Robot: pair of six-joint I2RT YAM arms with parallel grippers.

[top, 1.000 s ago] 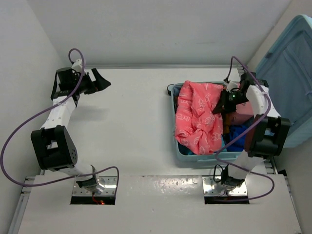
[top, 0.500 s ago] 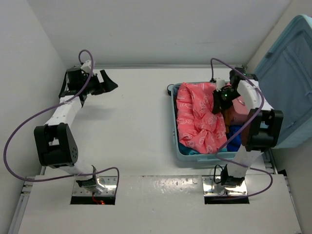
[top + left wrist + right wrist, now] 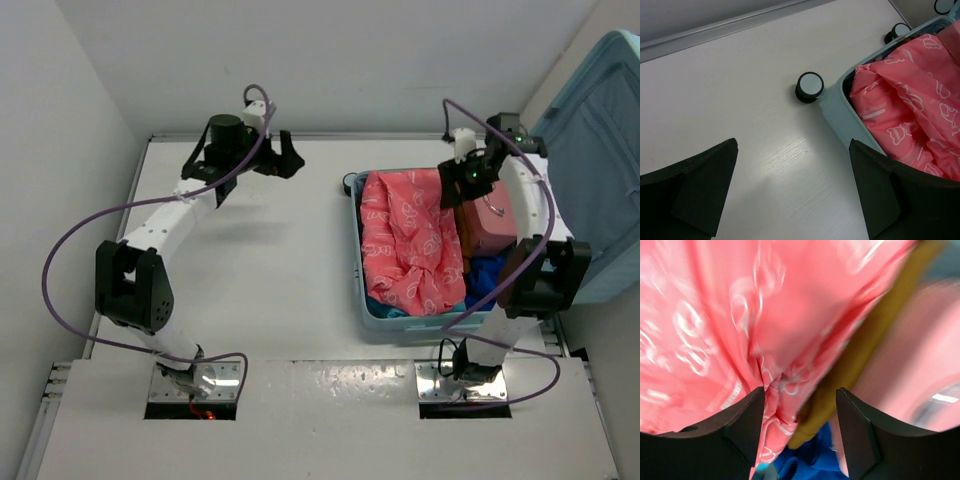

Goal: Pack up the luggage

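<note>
The luggage (image 3: 358,250) lies open on the table's right side, its pale aqua lid (image 3: 600,150) standing up at the far right. A coral-pink printed garment (image 3: 405,240) fills its left half. My right gripper (image 3: 452,190) hovers open over the garment's right edge, nothing between its fingers. In the right wrist view the garment (image 3: 740,300), a mustard strip (image 3: 860,350) and blue cloth (image 3: 810,465) lie below the right gripper (image 3: 800,395). My left gripper (image 3: 285,160) is open above bare table, left of the luggage's back corner (image 3: 837,107). The left gripper (image 3: 792,150) is empty.
A small pink case (image 3: 490,225) and blue cloth (image 3: 490,275) sit in the luggage's right half. A black wheel (image 3: 809,87) sticks out at the luggage's back-left corner. White walls close the table at the back and left.
My left arm has swung right across the back of the table toward the luggage. My right gripper has opened and shifted slightly toward the back, leaving the garment lying in the luggage.
</note>
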